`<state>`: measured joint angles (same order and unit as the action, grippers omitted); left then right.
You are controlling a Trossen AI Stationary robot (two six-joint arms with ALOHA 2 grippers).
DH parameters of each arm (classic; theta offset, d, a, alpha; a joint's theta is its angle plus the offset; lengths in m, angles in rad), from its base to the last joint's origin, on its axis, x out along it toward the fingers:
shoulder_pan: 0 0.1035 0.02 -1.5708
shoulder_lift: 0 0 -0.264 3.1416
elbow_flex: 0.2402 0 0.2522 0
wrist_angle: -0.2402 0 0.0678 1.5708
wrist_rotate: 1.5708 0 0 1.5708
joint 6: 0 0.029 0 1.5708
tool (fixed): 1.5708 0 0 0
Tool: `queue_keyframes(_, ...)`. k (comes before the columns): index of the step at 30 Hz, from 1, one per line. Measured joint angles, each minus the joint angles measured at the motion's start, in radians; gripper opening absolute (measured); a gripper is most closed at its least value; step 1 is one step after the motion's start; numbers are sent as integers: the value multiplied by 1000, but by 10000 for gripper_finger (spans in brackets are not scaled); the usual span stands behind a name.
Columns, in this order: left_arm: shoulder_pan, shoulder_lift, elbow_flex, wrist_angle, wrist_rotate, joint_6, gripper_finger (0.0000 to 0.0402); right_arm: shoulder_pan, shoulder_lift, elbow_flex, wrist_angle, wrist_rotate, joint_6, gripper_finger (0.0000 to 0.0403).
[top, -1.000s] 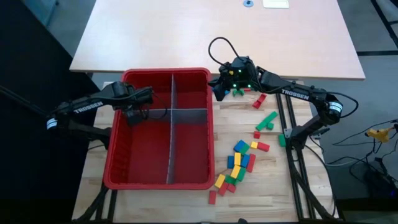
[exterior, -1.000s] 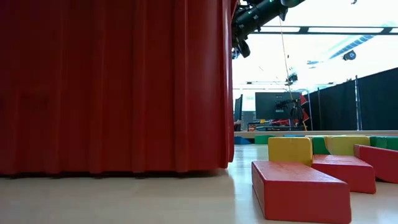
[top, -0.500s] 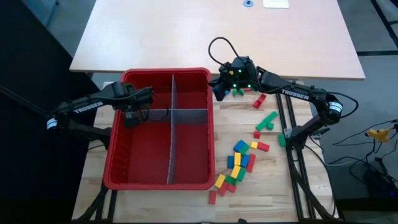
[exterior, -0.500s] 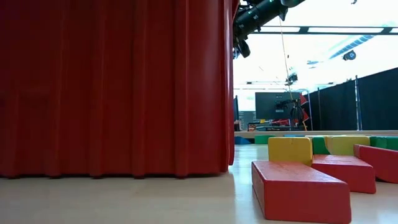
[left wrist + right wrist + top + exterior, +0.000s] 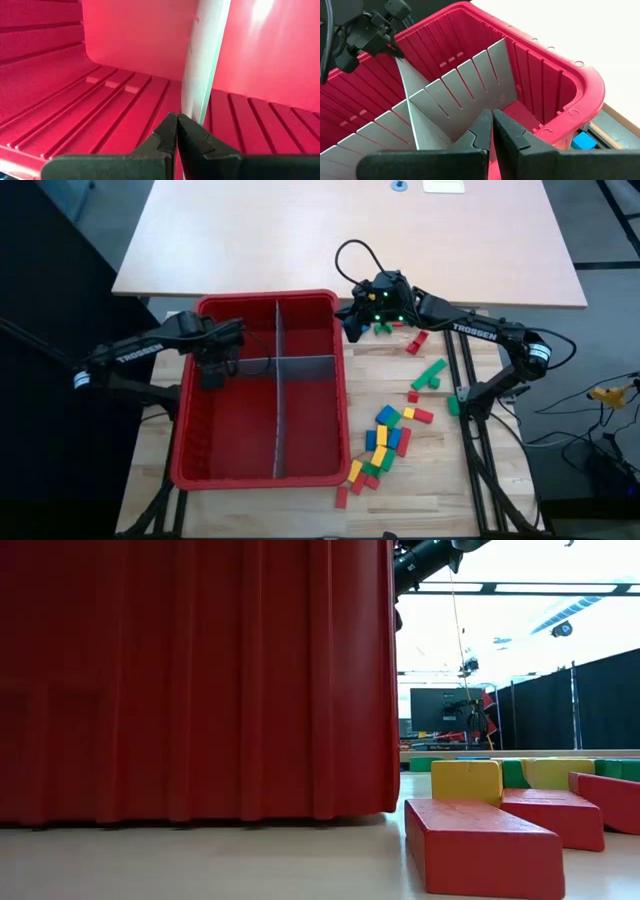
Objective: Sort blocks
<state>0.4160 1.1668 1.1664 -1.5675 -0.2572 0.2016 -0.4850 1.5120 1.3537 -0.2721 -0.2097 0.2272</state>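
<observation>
Inside ribbed red bin, left fingers shut on nothing beside flat grey divider; right fingers clenched.

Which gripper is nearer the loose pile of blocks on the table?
Right. The right gripper hovers at the red bin's far right corner, beside the blocks. The left gripper is inside the bin's left half, across the grey divider.
</observation>
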Motion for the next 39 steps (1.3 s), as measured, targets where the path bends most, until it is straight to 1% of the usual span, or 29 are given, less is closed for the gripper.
queue_keyframes(3,0,-9,0,-1,-9,-11,0,0,0,0,0,0,0,0)
queue_keyframes(9,0,-18,0,-4,-112,-52,0,0,0,0,0,0,-2,0)
queue_keyframes(13,0,-16,0,-4,-118,-51,0,0,0,0,0,0,-3,0)
queue_keyframes(16,0,-16,0,-4,-90,-47,0,0,0,0,0,0,-3,0)
queue_keyframes(18,0,-17,0,-4,-102,-58,0,0,0,0,0,-1,-2,0)
queue_keyframes(20,0,-20,0,-3,-136,-87,0,0,0,0,-6,-21,0,0)
queue_keyframes(22,0,-26,0,-4,-151,-108,0,1,0,0,-10,-82,0,0)
queue_keyframes(24,0,-32,0,-4,-151,-114,0,10,1,0,-12,-142,0,0)
queue_keyframes(26,0,-35,10,-6,-149,-119,0,26,1,0,-23,-173,-1,0)
queue_keyframes(33,0,-36,110,11,-147,-137,0,94,10,0,-67,-175,-1,0)
queue_keyframes(36,0,-36,141,31,-90,-137,0,125,28,0,-68,-176,-2,0)
queue_keyframes(39,0,-36,146,63,-31,-137,0,144,50,0,-66,-176,0,0)
